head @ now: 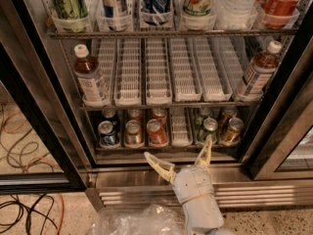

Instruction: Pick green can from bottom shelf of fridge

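Wire bottom shelf [180, 131] | gripper [178, 149] splayed below — green can [209, 129] beside bronze can [232, 130]

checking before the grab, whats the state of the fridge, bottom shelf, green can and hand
fridge, door open
bottom shelf, one lane empty, rest stocked
green can, upright in its lane, not gripped
hand, open, empty, just in front of the bottom shelf

Gripper [177, 146] before bottom shelf [122, 149]; green can [209, 129] stands between a bronze can [232, 130] and a free lane [180, 128].
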`<action>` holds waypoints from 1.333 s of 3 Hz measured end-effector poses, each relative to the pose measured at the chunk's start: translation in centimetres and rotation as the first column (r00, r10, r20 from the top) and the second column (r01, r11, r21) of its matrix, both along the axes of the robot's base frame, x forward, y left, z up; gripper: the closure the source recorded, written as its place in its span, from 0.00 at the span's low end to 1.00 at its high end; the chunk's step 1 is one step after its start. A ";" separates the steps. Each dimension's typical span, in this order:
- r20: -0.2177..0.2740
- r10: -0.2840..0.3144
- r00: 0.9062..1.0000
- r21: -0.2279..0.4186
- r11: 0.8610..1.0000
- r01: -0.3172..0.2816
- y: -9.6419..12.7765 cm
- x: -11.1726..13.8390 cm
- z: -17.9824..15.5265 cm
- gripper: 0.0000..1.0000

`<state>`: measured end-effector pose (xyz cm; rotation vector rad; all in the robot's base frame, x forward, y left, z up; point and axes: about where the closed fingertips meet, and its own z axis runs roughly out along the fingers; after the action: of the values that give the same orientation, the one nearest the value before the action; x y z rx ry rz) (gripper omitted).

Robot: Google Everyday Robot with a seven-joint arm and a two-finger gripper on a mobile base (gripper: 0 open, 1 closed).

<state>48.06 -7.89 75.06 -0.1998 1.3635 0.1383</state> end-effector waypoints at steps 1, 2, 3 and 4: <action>0.018 -0.098 0.995 0.036 0.995 0.097 -2.4 -1.1 -1.2 0.00; 0.008 -0.161 0.987 0.018 0.987 0.161 -4.4 -3.1 -2.9 0.00; 0.008 -0.161 0.987 0.018 0.987 0.161 -4.4 -3.1 -2.9 0.00; -0.012 -0.181 0.983 0.028 0.983 0.181 -5.1 -2.2 -5.3 0.00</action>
<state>45.88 -12.99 69.78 -0.0500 1.3816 0.0065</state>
